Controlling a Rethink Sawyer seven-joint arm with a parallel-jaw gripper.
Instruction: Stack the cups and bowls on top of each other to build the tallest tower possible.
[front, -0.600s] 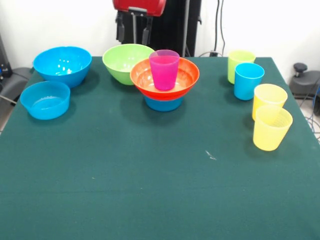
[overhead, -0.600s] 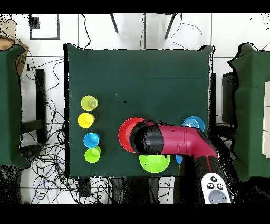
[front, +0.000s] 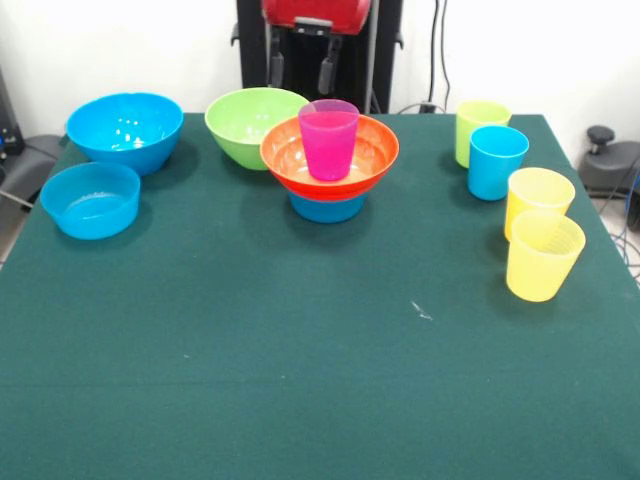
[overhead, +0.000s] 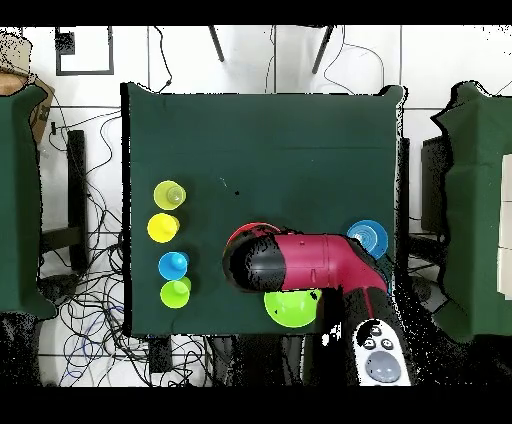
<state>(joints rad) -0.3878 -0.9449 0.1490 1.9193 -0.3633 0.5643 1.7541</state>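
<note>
The tower stands at the table's far middle: a small blue bowl (front: 327, 209) at the bottom, the wide orange bowl (front: 372, 160) on it, and the pink cup (front: 328, 142) upright inside. My gripper (front: 302, 82) hangs open and empty just behind and above the tower. The lime green bowl (front: 245, 125) sits next to the tower. The large blue bowl (front: 125, 130) and a smaller blue bowl (front: 90, 200) are at the left. The lime green cup (front: 478, 125), blue cup (front: 496, 162) and two yellow cups (front: 537, 197) (front: 543, 255) stand at the right. In the overhead view my arm (overhead: 300, 262) hides the tower.
The table (front: 300, 380) has a dark green cloth. Cables and chair legs lie on the floor around the table (overhead: 90, 300). The robot's pedestal (front: 320, 50) stands behind the far edge.
</note>
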